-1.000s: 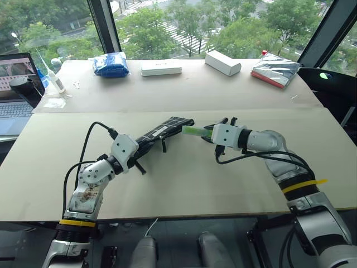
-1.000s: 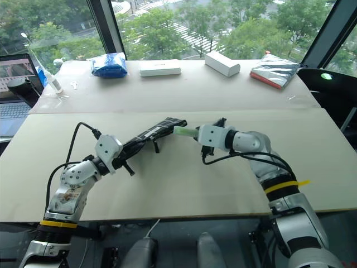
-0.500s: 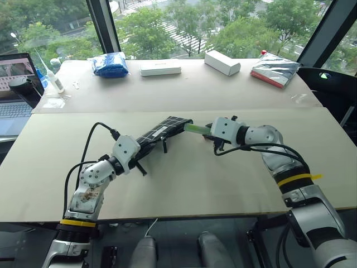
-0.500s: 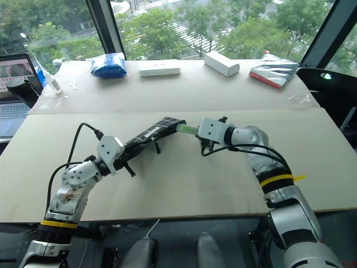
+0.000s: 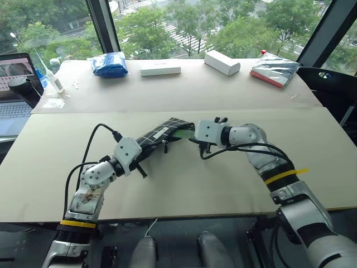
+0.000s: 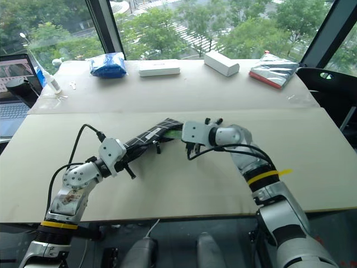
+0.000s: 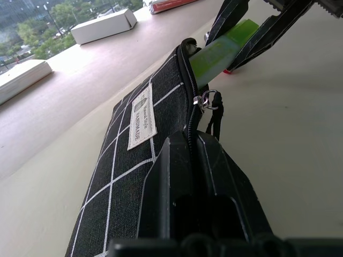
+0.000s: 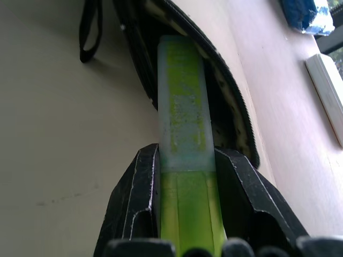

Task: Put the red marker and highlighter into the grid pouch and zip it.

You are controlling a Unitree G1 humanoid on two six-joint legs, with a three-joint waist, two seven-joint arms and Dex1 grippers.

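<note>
The grid pouch, black with white lines and a small white label, is held up off the table at one end by my left gripper, which is shut on it. Its mouth is unzipped, and the zipper pull cord hangs below it. My right gripper is shut on the lime-green highlighter, whose front end sits inside the pouch's mouth. A small red spot shows under the highlighter at the mouth. I cannot tell whether it is the red marker, which is otherwise hidden.
Along the far edge of the table lie a blue bag, a flat white box, a white carton and a silver-and-red packet. A laptop and a small bottle stand at the far left.
My right gripper has moved left with the highlighter, and its front end has gone from just outside the pouch into the mouth. The left gripper and the pouch have stayed still.
</note>
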